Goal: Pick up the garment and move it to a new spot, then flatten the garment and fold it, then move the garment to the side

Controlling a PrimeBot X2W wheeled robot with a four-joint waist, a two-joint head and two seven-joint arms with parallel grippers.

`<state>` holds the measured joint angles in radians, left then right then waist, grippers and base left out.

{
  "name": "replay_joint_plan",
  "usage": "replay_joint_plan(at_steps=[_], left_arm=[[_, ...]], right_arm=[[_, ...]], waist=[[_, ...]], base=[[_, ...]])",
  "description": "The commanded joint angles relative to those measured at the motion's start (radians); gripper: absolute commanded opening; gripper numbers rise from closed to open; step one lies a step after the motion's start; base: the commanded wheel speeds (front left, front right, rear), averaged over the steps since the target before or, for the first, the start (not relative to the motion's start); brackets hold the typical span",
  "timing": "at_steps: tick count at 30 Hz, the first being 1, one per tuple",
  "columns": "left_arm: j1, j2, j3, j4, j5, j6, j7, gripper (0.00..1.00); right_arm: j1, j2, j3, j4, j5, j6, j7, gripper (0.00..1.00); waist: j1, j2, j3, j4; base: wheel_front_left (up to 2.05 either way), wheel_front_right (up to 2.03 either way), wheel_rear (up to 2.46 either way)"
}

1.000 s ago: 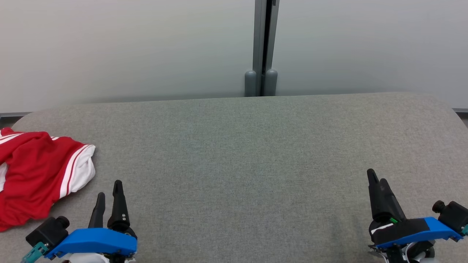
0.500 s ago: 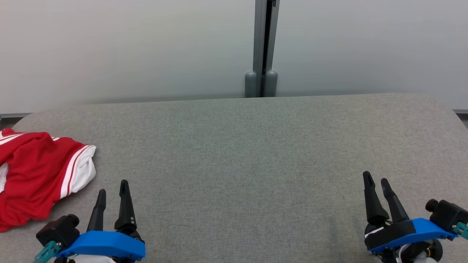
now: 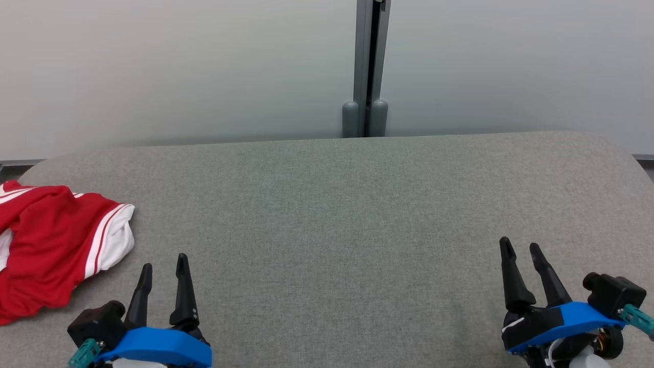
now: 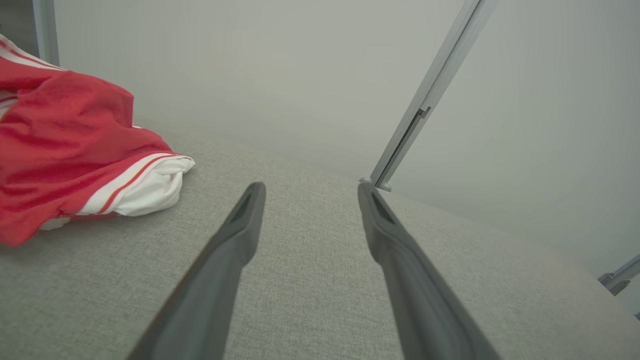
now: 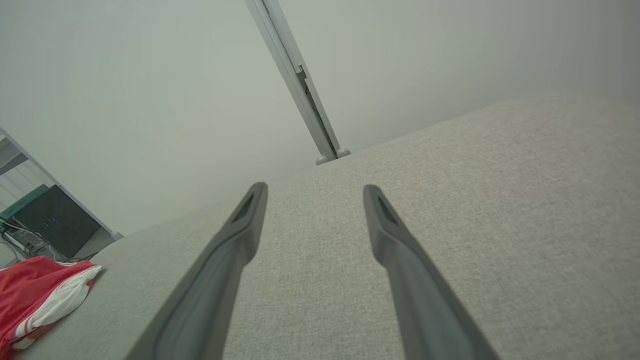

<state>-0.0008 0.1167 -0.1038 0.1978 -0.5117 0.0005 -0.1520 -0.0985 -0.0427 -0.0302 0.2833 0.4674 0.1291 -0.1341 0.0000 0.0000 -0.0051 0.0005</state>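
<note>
At the counter's (image 3: 327, 204) left edge, a crumpled red-and-white garment (image 3: 46, 245) lies near the left pincer (image 3: 164, 261); it and the right pincer (image 3: 519, 244) stand wide and empty. Soft, light cloth likely suits a pinch at the white-striped hem (image 3: 115, 237).

Soft red-and-white cloth garment (image 3: 48, 245), matt woven grey fabric table (image 3: 357, 204), smooth matt plastic fingers (image 3: 184, 286).

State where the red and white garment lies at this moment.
In the head view the garment lies crumpled at the left end of the grey padded surface, just left of the open left gripper, which is not touching it.
</note>
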Motion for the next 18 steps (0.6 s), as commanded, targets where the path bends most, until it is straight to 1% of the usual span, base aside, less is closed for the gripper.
replay_joint_plan(at_steps=[1, 13, 18], left_arm=[[0.003, 0.006, 0.000, -0.009, 0.023, 0.002, -0.009, 1.00], [0.012, 0.002, -0.013, 0.015, 0.108, 0.008, -0.038, 1.00], [0.007, -0.005, -0.016, 0.041, 0.128, 0.011, -0.047, 1.00]], right_arm=[[-0.017, -0.008, 0.003, -0.002, -0.024, 0.002, -0.008, 1.00], [-0.024, -0.009, 0.011, 0.016, -0.122, 0.002, -0.019, 1.00], [-0.024, -0.010, 0.006, 0.030, -0.166, 0.002, 0.002, 1.00]], waist=[[0.0000, 0.0000, 0.000, -0.001], [0.0000, 0.0000, -0.005, -0.005], [0.0000, 0.0000, -0.010, -0.003]], base=[[0.00, 0.00, 0.00], [0.00, 0.00, 0.00], [0.00, 0.00, 0.00]])
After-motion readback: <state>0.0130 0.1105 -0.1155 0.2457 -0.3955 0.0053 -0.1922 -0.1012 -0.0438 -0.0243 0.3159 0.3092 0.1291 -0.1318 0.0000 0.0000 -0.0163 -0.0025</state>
